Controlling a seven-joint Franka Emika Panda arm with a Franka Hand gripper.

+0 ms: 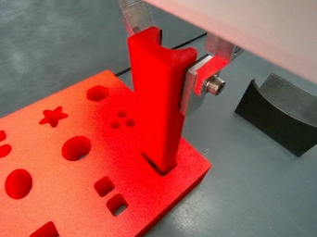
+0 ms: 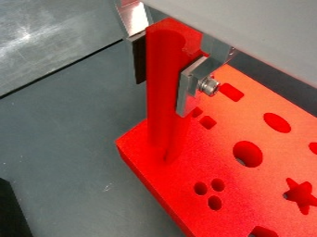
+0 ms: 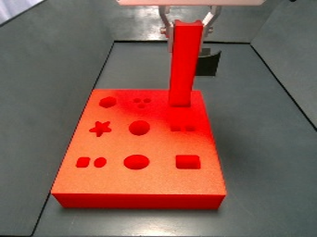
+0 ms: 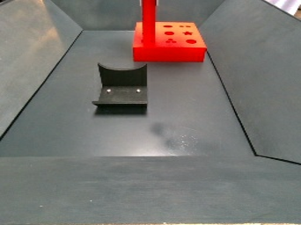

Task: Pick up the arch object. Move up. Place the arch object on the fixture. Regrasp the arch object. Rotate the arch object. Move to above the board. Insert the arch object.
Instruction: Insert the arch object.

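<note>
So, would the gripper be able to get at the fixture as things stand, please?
Probably not at once: the gripper is shut on the arch object, standing upright in the board. The fixture itself lies uncovered on the floor.

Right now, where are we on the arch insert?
Done: fixture sits empty, so pickup and regrasp look finished. In hand: gripper holds the arch object upright, its lower end entering a slot near the board edge. Left: full seating, if any, and release.
</note>
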